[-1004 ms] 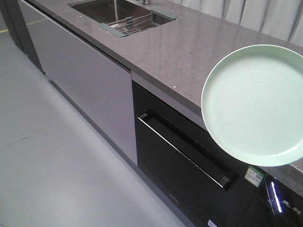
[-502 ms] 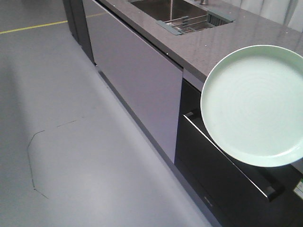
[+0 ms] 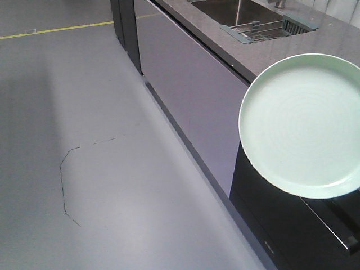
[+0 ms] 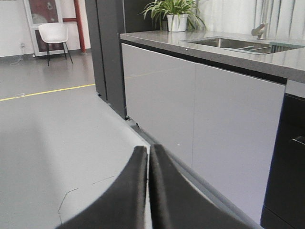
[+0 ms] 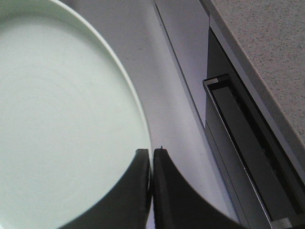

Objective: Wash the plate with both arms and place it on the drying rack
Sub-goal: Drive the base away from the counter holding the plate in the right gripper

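The pale mint-green plate (image 3: 301,126) hangs in the air in front of the counter, its ringed face toward the front camera. In the right wrist view my right gripper (image 5: 152,151) is shut on the rim of the plate (image 5: 62,124), one finger on each side of the edge. My left gripper (image 4: 148,149) is shut with nothing between its fingers and hovers over the grey floor. The drying rack (image 3: 259,31) lies across the sink (image 3: 225,11) far off at the top of the front view. Neither arm shows in the front view.
A grey stone counter (image 3: 332,39) runs along the right over pale cabinet doors (image 3: 191,79) and a black appliance front (image 3: 281,230). A tall black cabinet (image 4: 107,47), a potted plant (image 4: 176,14) and a white chair (image 4: 53,34) stand beyond. A yellow line (image 3: 56,29) crosses the floor.
In the front view the counter, sink and rack have slid right, and more floor shows. The plate keeps its place in the frame.
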`<state>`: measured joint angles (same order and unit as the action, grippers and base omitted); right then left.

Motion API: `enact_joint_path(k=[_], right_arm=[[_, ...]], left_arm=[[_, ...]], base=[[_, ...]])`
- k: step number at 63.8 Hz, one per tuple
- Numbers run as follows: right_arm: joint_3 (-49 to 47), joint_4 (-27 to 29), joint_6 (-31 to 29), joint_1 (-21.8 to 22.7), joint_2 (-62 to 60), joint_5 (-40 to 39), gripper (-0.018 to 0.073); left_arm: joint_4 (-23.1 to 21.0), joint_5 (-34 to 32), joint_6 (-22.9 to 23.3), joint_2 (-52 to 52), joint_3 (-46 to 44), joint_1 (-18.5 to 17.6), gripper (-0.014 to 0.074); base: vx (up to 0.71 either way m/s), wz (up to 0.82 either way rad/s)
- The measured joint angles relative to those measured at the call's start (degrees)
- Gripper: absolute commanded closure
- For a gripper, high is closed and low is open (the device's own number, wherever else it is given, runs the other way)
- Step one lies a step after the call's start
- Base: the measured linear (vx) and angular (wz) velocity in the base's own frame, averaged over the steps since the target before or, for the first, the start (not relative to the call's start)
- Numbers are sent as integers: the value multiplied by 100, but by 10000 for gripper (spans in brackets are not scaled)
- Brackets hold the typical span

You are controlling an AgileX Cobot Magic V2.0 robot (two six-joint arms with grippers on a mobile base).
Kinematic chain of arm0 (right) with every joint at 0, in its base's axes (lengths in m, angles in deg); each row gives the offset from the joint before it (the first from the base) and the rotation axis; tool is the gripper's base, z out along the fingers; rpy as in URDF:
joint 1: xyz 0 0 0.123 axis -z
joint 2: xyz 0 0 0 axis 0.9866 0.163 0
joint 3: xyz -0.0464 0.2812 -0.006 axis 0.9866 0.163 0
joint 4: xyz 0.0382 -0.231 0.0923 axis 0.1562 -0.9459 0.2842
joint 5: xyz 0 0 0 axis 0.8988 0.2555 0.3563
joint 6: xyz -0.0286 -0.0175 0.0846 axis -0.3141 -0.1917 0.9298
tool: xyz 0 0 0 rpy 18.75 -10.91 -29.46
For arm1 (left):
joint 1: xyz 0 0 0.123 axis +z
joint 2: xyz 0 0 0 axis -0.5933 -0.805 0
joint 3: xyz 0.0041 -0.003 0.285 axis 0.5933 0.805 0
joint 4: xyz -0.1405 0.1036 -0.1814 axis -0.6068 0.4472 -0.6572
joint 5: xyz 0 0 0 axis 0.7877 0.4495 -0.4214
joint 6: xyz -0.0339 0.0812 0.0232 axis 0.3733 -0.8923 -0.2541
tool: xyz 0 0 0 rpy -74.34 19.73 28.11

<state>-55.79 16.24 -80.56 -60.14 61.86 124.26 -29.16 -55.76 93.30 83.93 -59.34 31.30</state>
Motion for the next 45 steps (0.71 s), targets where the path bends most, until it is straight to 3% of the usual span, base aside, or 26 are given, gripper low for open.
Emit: enact_joint_path(k=[45], right_arm=[[0,-4,0,0,0,0,563]], left_arm=[[0,0,0,0,0,0,603]], base=[[7,29]])
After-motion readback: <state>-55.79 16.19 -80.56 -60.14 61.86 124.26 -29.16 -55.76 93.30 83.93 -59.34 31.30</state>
